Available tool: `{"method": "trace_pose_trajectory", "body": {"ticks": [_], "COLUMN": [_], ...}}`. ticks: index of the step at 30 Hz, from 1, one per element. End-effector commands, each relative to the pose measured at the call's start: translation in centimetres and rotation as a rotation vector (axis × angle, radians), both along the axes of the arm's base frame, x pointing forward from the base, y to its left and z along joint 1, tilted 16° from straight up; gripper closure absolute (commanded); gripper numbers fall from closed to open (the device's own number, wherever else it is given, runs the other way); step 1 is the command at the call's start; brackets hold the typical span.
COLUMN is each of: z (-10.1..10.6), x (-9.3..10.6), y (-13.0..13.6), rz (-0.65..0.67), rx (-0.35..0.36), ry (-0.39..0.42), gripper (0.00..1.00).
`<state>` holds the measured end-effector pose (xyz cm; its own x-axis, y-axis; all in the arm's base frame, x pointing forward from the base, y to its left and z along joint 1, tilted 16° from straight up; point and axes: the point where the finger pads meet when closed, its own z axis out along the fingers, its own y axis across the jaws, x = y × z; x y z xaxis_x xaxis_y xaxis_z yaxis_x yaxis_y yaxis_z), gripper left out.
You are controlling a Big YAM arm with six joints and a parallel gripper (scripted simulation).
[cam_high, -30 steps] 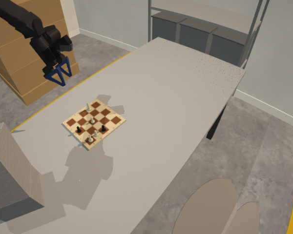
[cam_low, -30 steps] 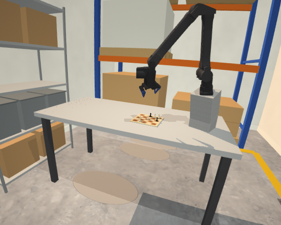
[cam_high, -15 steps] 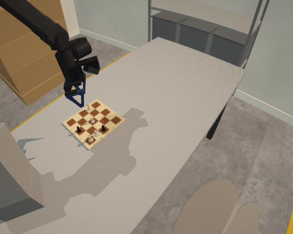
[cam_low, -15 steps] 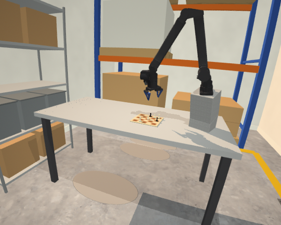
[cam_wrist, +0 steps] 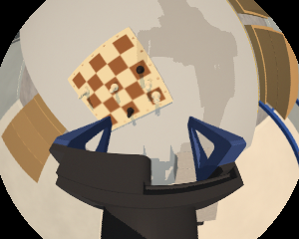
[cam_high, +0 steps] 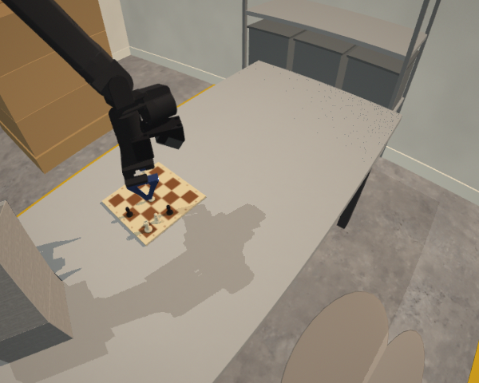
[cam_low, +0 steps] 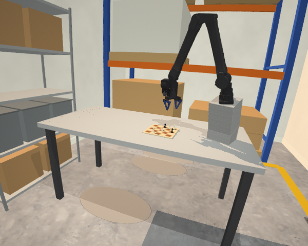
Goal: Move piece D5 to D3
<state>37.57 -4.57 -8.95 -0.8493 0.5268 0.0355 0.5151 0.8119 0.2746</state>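
A small chessboard [cam_high: 152, 202] lies on the grey table; it also shows in the exterior view [cam_low: 161, 130] and in the wrist view [cam_wrist: 120, 80]. It carries two black pieces [cam_high: 128, 212] [cam_high: 169, 210] and four white pieces, all upright; two white ones [cam_high: 148, 227] [cam_high: 156, 217] stand near the front corner. The edge letters are too small to read, so I cannot tell which piece is on D5. My gripper [cam_low: 172, 104] is open and empty, well above the board's far side. In the top view the gripper [cam_high: 144, 187] overlaps the board and at least partly hides the other two white pieces. In the wrist view its blue fingers stand wide apart.
The arm's grey block pedestal [cam_low: 223, 120] stands on the table to the right of the board. Cardboard boxes [cam_low: 146, 95] and blue-orange racking are behind the table. A grey shelf unit [cam_low: 29, 105] is at the left.
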Motion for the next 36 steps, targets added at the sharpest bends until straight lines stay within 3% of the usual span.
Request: {"method": "trace_pose_trajectory", "body": {"ticks": [1, 5, 14, 17, 19, 23, 25, 26, 28, 29, 36], "z": [1.0, 0.8, 0.8, -0.9, -0.9, -4.8, -5.2, -5.2, -5.4, -4.0, -4.0], "x": [0.9, 0.7, 0.8, 1.7, 1.7, 2.5, 2.4, 2.4, 1.8, 2.7, 2.4], "y": [0.8, -0.3, 0.4, 0.9, 0.9, 1.8, 2.0, 2.0, 1.0, 0.8, 1.6], "rz": [0.077, 0.049, 0.067, 0.055, 0.055, 0.055, 0.055, 0.055, 0.027, 0.027, 0.046], "rx": [-0.009, -0.012, -0.011, -0.011, -0.011, -0.014, -0.013, -0.013, -0.011, -0.019, -0.015], "ry": [-0.044, -0.039, -0.039, -0.038, -0.038, -0.042, -0.041, -0.041, -0.031, -0.066, -0.053], "gripper": [0.0, 0.0, 0.0, 0.0, 0.0, 0.0, 0.0, 0.68, 0.68, 0.68, 0.68]}}
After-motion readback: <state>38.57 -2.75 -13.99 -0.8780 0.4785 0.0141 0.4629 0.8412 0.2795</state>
